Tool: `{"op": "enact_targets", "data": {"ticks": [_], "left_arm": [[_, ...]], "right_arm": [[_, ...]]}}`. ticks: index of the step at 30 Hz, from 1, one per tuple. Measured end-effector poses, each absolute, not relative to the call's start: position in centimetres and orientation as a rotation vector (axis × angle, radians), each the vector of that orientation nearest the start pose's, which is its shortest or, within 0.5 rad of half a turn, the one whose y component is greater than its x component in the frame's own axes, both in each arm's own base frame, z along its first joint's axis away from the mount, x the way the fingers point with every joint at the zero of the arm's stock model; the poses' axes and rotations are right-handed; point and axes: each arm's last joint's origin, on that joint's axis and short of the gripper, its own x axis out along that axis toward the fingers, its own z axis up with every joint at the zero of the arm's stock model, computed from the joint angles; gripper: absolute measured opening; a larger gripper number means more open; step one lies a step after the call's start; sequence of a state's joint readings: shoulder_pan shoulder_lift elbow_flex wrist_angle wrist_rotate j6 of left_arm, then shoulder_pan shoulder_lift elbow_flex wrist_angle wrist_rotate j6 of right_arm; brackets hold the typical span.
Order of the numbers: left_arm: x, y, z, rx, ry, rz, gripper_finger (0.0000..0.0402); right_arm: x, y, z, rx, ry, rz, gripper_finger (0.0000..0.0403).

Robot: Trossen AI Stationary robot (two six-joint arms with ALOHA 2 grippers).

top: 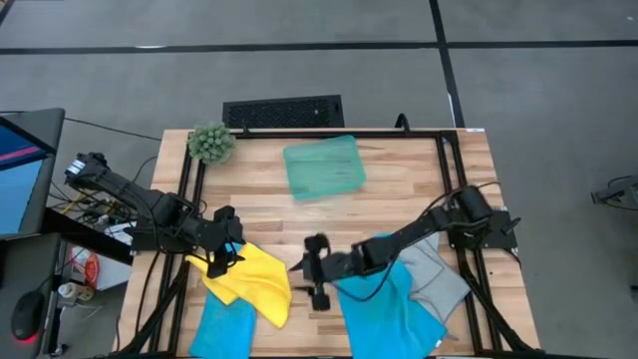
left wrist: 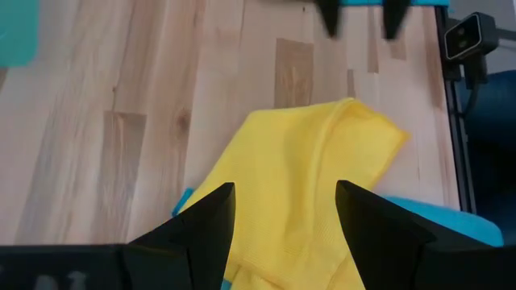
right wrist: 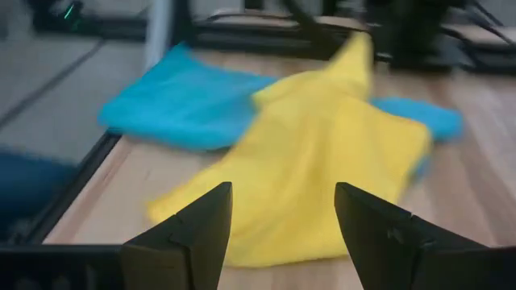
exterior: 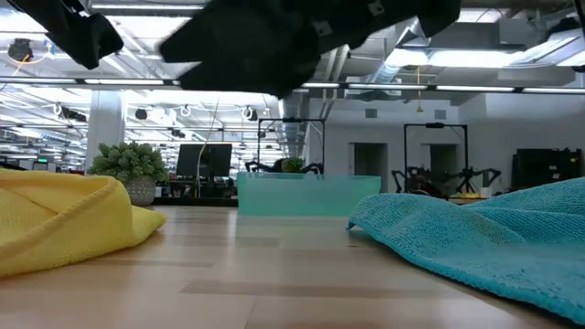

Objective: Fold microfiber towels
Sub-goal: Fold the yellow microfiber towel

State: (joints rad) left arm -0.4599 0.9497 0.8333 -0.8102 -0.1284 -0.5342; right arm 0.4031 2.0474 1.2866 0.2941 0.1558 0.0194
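**Both tools spread, tray holds nothing**

I see the teal tray (top: 324,168) with nothing in it. No writing is readable. Left tool (top: 231,254) spread over the yellow towel (top: 255,283); right tool (top: 317,269) spread beside the blue towel (top: 389,309). Bare counter (top: 399,189) lies between them.

Tabletop (top: 399,189): pale wood planks, smooth, faint satin sheen. Yellow towel (top: 261,282): soft matt cloth, fine nap, creased. Blue towel (exterior: 494,233) near my right arm: looped, rough-looking pile, matt. Grey towel (top: 439,274): matt cloth. Tray (top: 324,167): translucent teal plastic, smooth. My left hand (left wrist: 284,213): dark matt plastic fingers.
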Motion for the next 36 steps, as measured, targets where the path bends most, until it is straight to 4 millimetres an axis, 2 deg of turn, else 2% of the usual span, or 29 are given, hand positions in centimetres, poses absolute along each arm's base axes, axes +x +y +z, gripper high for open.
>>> {"op": "enact_targets", "data": {"ticks": [7,10,14,21,26,36], "left_arm": [[15.8,-7.4,27.2,-0.239,0.943,-0.053,0.0208],[15.8,-7.4,27.2,-0.264,0.947,-0.047,0.0208],[15.8,-7.4,27.2,-0.277,0.948,-0.042,0.0208],[15.8,-7.4,27.2,-0.296,0.95,-0.036,0.0208],[15.8,-7.4,27.2,-0.294,0.951,-0.036,0.0208],[15.8,-7.4,27.2,-0.285,0.95,-0.04,0.0208]], "right_arm": [[43.3,22.6,16.9,-0.182,0.378,0.342,0.0244],[44.5,24.4,15.6,-0.188,0.383,0.36,0.0244],[46.2,25.8,13.6,-0.198,0.416,0.367,0.0244],[47.8,26.3,11.9,-0.161,0.55,0.337,0.0244],[47.6,25.6,11.0,-0.12,0.661,0.295,0.0244],[47.1,25.4,10.4,-0.149,0.743,0.291,0.0244]]}}
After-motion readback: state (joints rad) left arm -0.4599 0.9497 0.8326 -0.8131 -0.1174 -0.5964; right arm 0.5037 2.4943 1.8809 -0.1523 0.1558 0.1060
